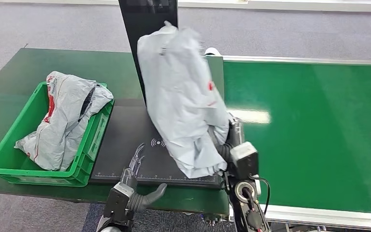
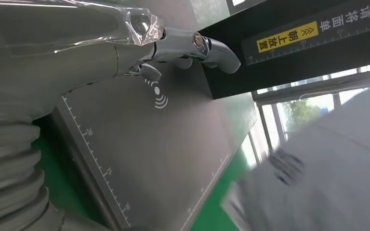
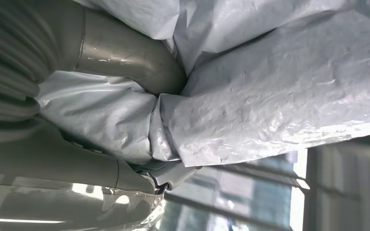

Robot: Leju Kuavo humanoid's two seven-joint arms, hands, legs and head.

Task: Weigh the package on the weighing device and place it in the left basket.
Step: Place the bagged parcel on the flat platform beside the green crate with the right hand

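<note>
1. Fingers of the right hand (image 1: 224,145) clamp a crumpled grey plastic package (image 1: 181,101), held tilted above the black weighing plate (image 1: 125,140) on the green desk (image 1: 24,63).
2. Left hand (image 1: 135,181) hovers at the plate's near edge, fingers apart.
3. Green plastic basket (image 1: 9,140) at the desk's left edge holds another grey bag (image 1: 65,116).

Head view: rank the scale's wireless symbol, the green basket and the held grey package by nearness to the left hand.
1. Wireless symbol, on the black scale plate just ahead of the left hand.
2. Held grey package, to its right, gripped by the right hand.
3. Green basket, to its left.
</note>
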